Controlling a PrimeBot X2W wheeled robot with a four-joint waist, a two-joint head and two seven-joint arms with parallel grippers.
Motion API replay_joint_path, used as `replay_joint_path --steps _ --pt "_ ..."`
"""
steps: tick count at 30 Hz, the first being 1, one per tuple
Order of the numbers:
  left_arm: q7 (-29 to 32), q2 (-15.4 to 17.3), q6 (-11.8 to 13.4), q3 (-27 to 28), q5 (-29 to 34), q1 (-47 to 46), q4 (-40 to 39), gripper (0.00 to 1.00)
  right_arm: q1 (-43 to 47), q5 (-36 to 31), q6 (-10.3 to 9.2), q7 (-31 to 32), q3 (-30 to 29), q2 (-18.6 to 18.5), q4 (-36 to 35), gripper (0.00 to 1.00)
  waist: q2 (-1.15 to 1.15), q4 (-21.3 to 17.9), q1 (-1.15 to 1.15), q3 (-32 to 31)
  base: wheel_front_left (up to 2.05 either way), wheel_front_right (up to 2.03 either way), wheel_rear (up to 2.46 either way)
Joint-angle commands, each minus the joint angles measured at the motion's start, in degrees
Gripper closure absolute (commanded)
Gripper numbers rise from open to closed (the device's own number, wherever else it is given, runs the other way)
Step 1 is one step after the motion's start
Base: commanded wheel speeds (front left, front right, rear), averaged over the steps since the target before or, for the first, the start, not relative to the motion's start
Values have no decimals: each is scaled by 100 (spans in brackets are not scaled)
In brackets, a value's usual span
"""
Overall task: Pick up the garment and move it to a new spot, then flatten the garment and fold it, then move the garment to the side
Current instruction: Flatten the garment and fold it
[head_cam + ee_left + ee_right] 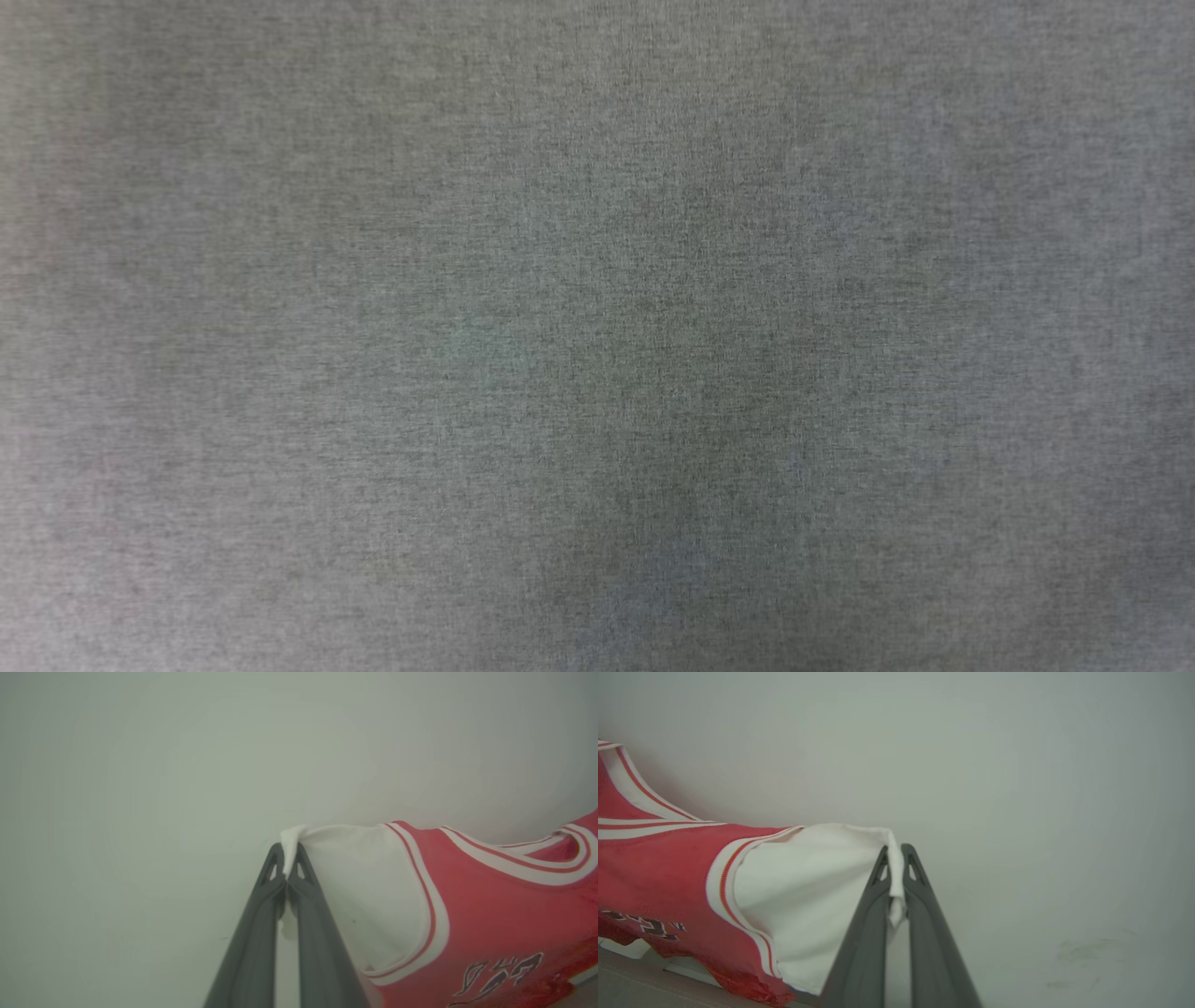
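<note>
Left wrist view: the garment (490, 896) is being held by its sleeves.
Soft, light cloth is being pinched at the white sleeve edges by the left gripper (289, 861) and right gripper (895, 861), its body sagging toward four o'clock.

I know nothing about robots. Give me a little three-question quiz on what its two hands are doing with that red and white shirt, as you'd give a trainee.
1. True or false: the left hand is shut on a white sleeve of the red jersey shirt with striped trim.
2. Which part of the shirt does the right hand pinch? A: the red hem. B: the tip of a white sleeve. C: the striped neckline.
3. Fill in the blank: the head view looks onto a plain ___ woven surface.

Key: 1 true; 2 B; 3 grey.
</note>
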Motion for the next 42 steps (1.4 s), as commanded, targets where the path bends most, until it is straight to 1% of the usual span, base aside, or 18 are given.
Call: replay_joint_path --steps 1,4,7,12,14,16,17,19,23,26,28,31,36,39,42 --pt "-124 -105 -51 -92 -58 392 123 100 255 47 -6 -129 130 39 156 100 0 29 -1 -110 0 0 0" --pt "-250 -221 -123 -237 -141 988 266 100 693 170 -6 -282 311 78 337 100 0 70 -1 -280 0 0 0" --pt "-316 -320 -238 -399 -292 1687 321 100 1203 376 -6 -410 417 41 390 100 0 92 -1 -499 0 0 0" --pt "-466 -240 -317 -642 -477 2938 198 100 2389 798 -6 -439 760 -5 225 100 0 131 -1 -990 0 0 0" --pt "-566 -243 -268 -763 -479 3484 112 100 2955 1068 -6 -432 1002 -148 -3 100 0 177 -1 -1224 0 0 0" --pt "-606 -305 -218 -848 -552 4020 10 100 3573 1349 -6 -414 1237 -373 -308 100 0 234 -1 -1470 0 0 0" --pt "-606 -305 -218 -848 -552 4020 10 100 3573 1349 -6 -414 1237 -373 -308 100 0 234 -1 -1470 0 0 0" --pt "-623 -263 -126 -939 -555 4474 -160 100 4196 1636 -6 -351 1346 -581 -627 100 0 260 -1 -1698 0 0 0" --pt "-560 -97 86 -1056 -668 5451 -540 100 5318 2018 -6 -251 1525 -1079 -1279 100 0 287 -1 -2082 0 0 0" --pt "-431 50 202 -1150 -803 6175 -858 100 6029 2200 -6 -194 1412 -1358 -1630 100 0 301 -1 -2318 0 0 0" --pt "-374 179 274 -1192 -878 6601 -1032 100 6432 2269 -6 -122 1302 -1439 -1770 100 0 289 -1 -2455 0 0 0" --pt "-301 337 419 -1292 -928 7165 -1302 100 6956 2144 -7 -8 1252 -1649 -1993 100 0 285 -1 -2655 0 0 0" --pt "-121 705 662 -1307 -1087 7864 -1797 100 7807 2261 -6 244 1105 -1743 -2319 100 0 289 -1 -2965 0 0 0" --pt "20 963 690 -1299 -1253 8240 -2115 100 8258 2311 -8 473 1001 -1907 -2561 100 0 271 -1 -3104 0 0 0" --pt "156 1190 730 -1310 -1417 8608 -2458 100 8707 2390 -8 691 804 -1988 -2734 100 0 231 -1 -3215 0 0 0"
